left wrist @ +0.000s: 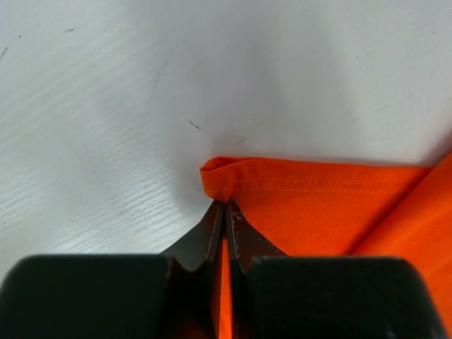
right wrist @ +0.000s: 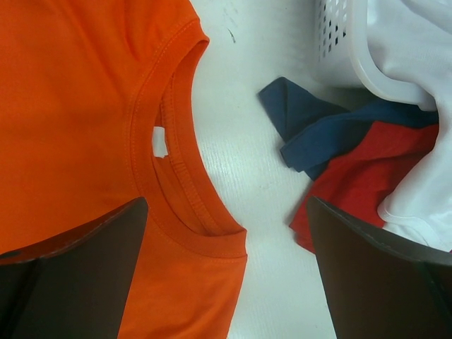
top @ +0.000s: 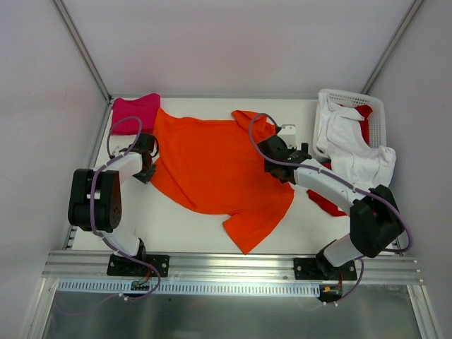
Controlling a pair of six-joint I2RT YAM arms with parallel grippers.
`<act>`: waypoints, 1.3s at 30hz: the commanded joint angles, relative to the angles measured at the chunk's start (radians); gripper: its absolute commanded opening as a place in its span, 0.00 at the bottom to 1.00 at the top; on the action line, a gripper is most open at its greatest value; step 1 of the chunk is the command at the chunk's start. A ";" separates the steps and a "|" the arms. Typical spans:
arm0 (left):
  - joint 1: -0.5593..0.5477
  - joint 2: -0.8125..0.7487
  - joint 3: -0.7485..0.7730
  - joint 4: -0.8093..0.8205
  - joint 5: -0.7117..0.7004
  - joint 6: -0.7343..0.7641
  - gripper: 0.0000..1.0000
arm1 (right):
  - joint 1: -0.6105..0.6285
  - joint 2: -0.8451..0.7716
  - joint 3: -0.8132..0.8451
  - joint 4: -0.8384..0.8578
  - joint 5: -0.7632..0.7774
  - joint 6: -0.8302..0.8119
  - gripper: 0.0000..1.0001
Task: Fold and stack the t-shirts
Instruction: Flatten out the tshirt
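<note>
Far left back corner: the pink shirt sits folded right up at the edge of the table, touching the orange shirt next to it. The left gripper is clamped tight on a hemmed edge of the orange shirt, with cloth squeezed flat in its jaws. A rolled bit of hem pokes out just past the tips onto bare white tabletop, and there's plenty of open surface beyond that.

The orange shirt is spread out flat across the middle, skewed, with one corner pointing down toward the near rail. There's bare table at its near left and a thin strip behind it.

The right gripper hangs over the collar with its jaws spread wide and nothing in them. One side is over orange cloth, the other over the red shirt. A small white tag shows inside the neck, can't make out any print on it.

Right of the collar there's a narrow lane of clear table, then the dark blue shirt crumpled against the red one. Both are just beside the basket. The white shirt spills over the basket's rim and down onto the red one
</note>
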 commanded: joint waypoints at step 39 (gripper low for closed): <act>0.013 -0.800 -0.376 -0.496 -0.109 -0.112 0.00 | 0.024 -0.171 -0.079 -0.143 -0.017 0.100 0.99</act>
